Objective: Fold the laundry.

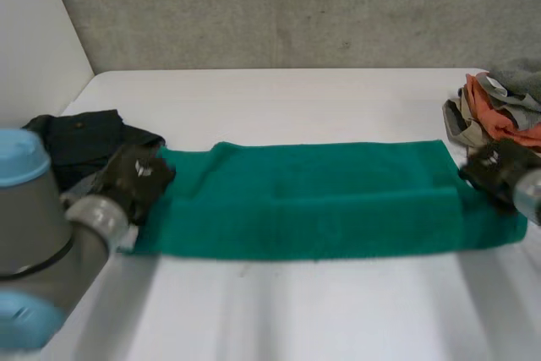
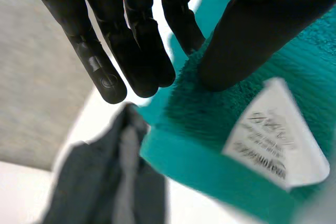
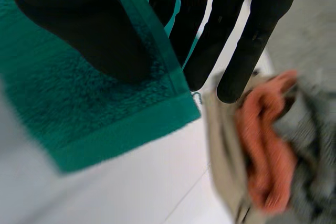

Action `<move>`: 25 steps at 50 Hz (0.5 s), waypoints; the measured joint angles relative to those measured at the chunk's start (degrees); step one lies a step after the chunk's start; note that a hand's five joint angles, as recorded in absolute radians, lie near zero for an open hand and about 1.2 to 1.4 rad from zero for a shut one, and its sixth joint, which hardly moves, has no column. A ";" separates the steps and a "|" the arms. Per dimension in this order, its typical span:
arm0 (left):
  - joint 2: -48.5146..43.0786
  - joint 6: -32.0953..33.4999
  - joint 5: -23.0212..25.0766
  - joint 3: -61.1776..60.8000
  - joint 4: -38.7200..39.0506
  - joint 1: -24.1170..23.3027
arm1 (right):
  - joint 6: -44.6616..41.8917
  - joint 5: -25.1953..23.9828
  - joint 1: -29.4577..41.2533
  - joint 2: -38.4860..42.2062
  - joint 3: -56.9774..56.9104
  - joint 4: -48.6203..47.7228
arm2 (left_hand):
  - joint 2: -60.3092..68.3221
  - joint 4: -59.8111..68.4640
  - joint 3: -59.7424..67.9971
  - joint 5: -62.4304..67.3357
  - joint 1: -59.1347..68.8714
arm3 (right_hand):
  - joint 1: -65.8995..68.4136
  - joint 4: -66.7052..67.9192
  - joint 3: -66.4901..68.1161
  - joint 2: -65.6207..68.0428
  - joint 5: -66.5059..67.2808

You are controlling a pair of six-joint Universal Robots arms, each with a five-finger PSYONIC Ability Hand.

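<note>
Teal terry-cloth towel (image 1: 313,200) with near edge lifted off white table (image 1: 296,99), long axis from left edge to right edge | my left hand (image 1: 135,177) pinches its left end | my right hand (image 1: 499,168) pinches its right end

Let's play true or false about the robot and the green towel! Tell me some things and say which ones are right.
1. The towel on the table is green. True.
2. The right robot hand is holding the orange cloth. False: it pinches the towel's right end, and the orange cloth lies in a pile beside it.
3. The left robot hand pinches the towel's left end. True.
4. The dark clothes lie on top of the towel. False: they lie on the table beside its left end.
5. The towel has a white label. True.
</note>
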 measured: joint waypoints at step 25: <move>-39.40 0.60 -1.21 44.54 13.40 -1.21 | 3.66 7.25 8.59 37.38 -39.31 -23.42 | -46.43 -47.07 -45.83 -45.52 -48.68 | -50.55 -53.35 -52.97 -52.63 -53.98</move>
